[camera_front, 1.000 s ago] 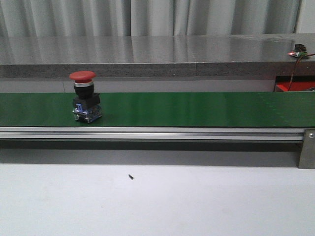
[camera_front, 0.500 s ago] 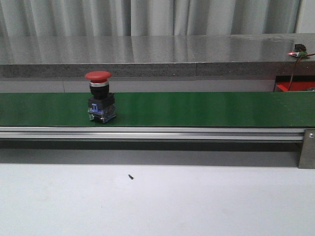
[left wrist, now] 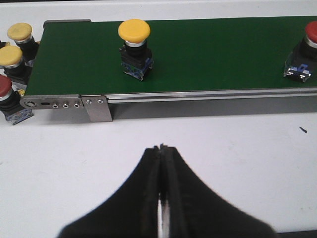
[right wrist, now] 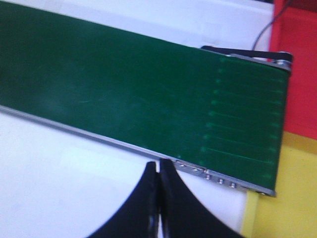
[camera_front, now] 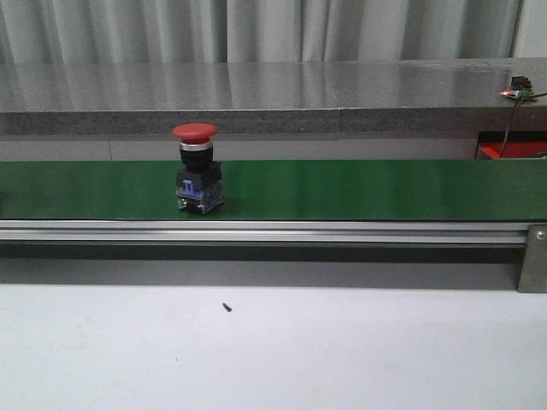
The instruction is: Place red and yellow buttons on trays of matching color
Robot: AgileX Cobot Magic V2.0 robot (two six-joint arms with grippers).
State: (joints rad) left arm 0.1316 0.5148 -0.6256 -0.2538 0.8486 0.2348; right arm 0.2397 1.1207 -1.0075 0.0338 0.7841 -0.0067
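A red button [camera_front: 196,167] on a black and blue base stands upright on the green belt [camera_front: 359,188], left of middle; it also shows in the left wrist view [left wrist: 307,52]. A yellow button [left wrist: 134,47] stands on the belt near its start. My left gripper [left wrist: 162,147] is shut and empty over the white table, short of the belt. My right gripper [right wrist: 158,164] is shut and empty near the belt's other end. A red tray [right wrist: 299,69] and a yellow tray [right wrist: 290,198] lie beyond that end. Neither gripper shows in the front view.
Two more yellow buttons [left wrist: 15,42] and a red one [left wrist: 6,96] stand off the belt's start. An aluminium rail [camera_front: 256,231] runs along the belt's near side. A small black screw [camera_front: 227,307] lies on the white table. A grey ledge runs behind the belt.
The red button has ridden the belt to the right, from far left toward the middle. A second button's dark base has just come into the front view at the belt's left edge.
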